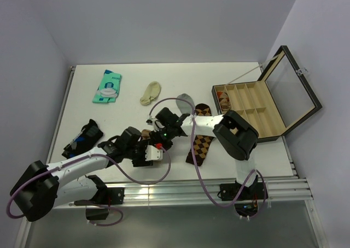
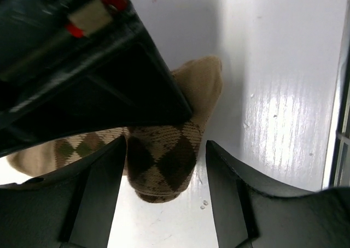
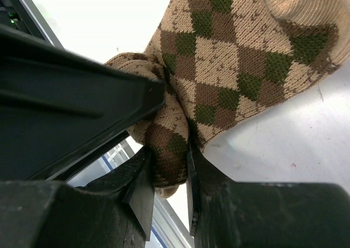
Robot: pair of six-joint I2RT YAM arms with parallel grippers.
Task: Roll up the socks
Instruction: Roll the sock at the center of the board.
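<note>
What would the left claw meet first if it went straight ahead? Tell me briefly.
The patterned sock: its rounded end lies right ahead, between the open fingers of the left claw. How close it is, I cannot tell.

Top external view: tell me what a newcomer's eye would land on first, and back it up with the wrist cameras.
Both arms converge mid-table on the argyle socks. The right gripper is pinched shut on a fold of one sock, and the left gripper straddles a sock end with its jaws open. The open compartment box at the table's right edge stands out next, with something patterned in one cell.
</note>
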